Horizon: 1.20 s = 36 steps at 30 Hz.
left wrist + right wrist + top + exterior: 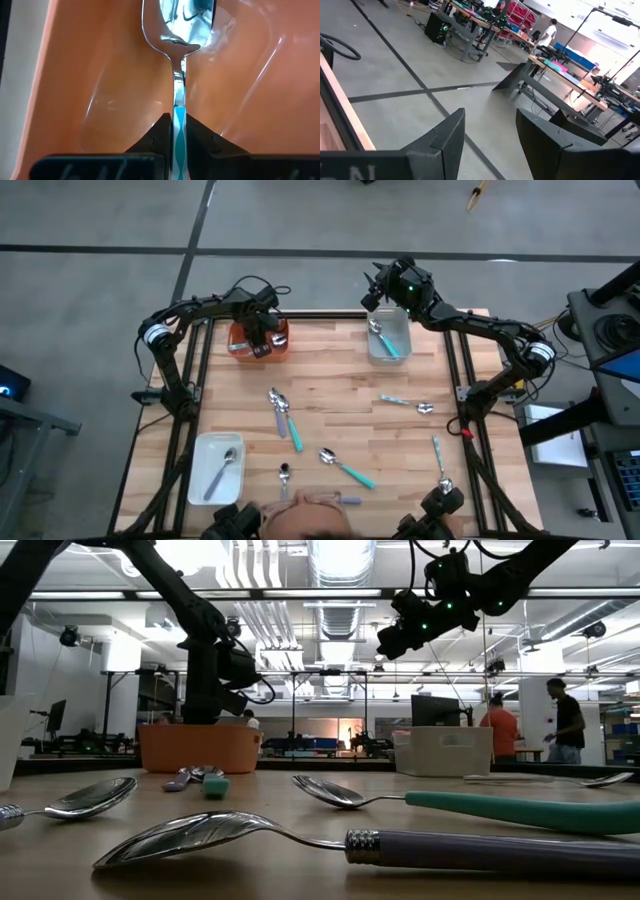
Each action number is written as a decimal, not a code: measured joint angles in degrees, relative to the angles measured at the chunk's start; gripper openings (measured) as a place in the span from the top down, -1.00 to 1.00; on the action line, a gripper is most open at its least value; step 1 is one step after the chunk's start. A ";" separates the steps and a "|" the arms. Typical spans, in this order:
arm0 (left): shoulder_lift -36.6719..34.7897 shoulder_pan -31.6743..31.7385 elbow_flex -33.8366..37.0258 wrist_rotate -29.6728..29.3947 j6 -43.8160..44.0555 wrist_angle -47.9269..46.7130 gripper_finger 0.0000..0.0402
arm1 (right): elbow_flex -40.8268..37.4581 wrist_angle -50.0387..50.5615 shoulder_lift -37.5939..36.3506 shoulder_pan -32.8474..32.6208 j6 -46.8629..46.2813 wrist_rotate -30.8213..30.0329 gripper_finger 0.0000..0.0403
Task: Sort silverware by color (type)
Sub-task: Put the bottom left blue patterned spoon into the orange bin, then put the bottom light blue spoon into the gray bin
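Left wrist view: left pincer (pixel 178 137) nearly closed, clamping a teal-handled spoon (pixel 178 45) inside the orange tray (pixel 90 90).

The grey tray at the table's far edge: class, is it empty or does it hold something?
Not empty. The grey tray holds a spoon with a teal handle, seen from above.

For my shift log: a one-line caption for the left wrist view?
Left gripper holds a teal-handled spoon inside the orange tray.
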<state>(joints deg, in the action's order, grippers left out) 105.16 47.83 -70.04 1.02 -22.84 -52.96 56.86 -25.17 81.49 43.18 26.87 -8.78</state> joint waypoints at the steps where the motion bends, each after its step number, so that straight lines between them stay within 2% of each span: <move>1: 0.00 0.00 0.00 0.02 0.13 0.04 0.87 | 0.00 0.01 0.00 0.00 0.02 -0.02 0.17; 12: -0.20 0.00 0.00 0.05 0.47 0.34 0.77 | 0.00 0.39 0.02 0.00 0.00 -0.04 0.17; 19: -0.63 0.00 -0.43 0.07 0.40 -0.24 0.54 | 0.00 0.72 0.03 -0.02 -0.08 -0.04 0.17; 25: -1.38 0.00 -5.13 -0.22 -0.60 -3.94 0.37 | 0.40 0.72 0.04 -0.19 -3.43 -0.06 0.17; 30: -5.31 -0.08 -7.28 1.19 0.30 -2.04 0.36 | 2.79 8.58 -0.27 -1.72 -10.36 -0.07 0.16; 33: -9.42 -0.40 -6.27 5.54 2.31 2.93 0.39 | 5.12 18.85 -0.46 -3.47 -13.39 0.29 0.17; 36: -13.98 -1.27 -4.24 7.07 3.94 6.35 0.42 | 7.54 30.23 -0.46 -5.72 -15.82 1.52 0.16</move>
<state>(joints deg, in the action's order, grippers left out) 91.19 46.56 -74.28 8.09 -18.90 -46.61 64.40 5.06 81.03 37.46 11.06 -7.26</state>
